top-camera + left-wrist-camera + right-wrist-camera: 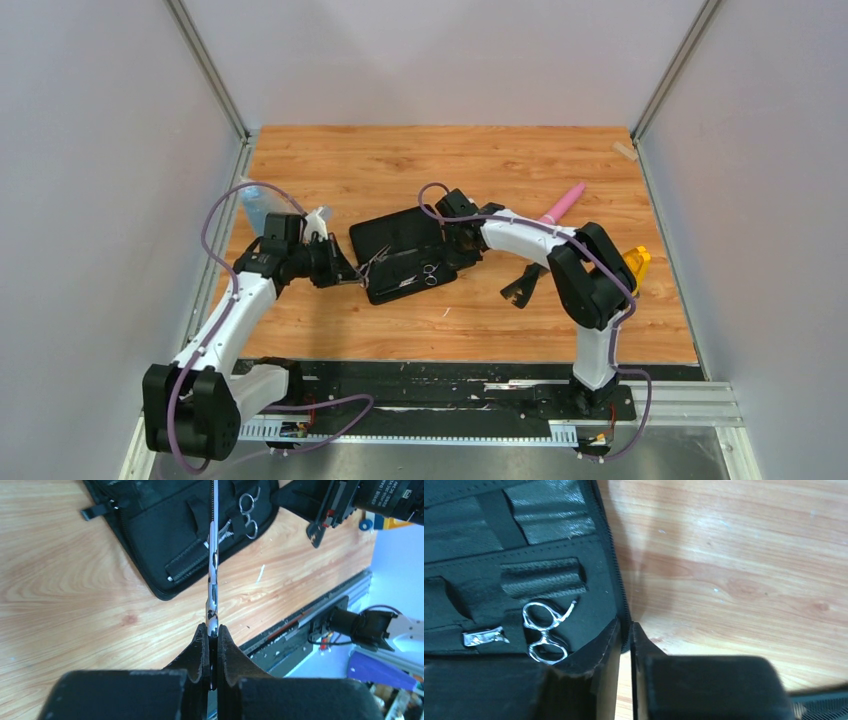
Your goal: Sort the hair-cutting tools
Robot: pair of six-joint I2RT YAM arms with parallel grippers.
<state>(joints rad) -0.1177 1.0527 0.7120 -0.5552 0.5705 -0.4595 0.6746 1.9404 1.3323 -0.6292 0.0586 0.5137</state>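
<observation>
Left tool point(212, 630) was clamped tight on slim silver metal scissors point(213, 570), which pointed over the wooden worktop point(75, 605) at the open black zippered fabric case point(150, 540). Right tool point(625, 630) pinched narrow on its rim. A low, straight slide beside the second silver scissors point(544, 632) looked best.

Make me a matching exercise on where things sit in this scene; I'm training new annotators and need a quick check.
Things: 1 pink tapered tool; 2 black comb; 3 translucent blue bottle; 4 scissors in the right wrist view.
Places: A strapped inside the open black case; B on the wooden table beyond the right arm; C at the table's left edge, beyond the left arm; D on the table, on the right arm's near side.
Pairs: 1-B, 2-D, 3-C, 4-A.
</observation>
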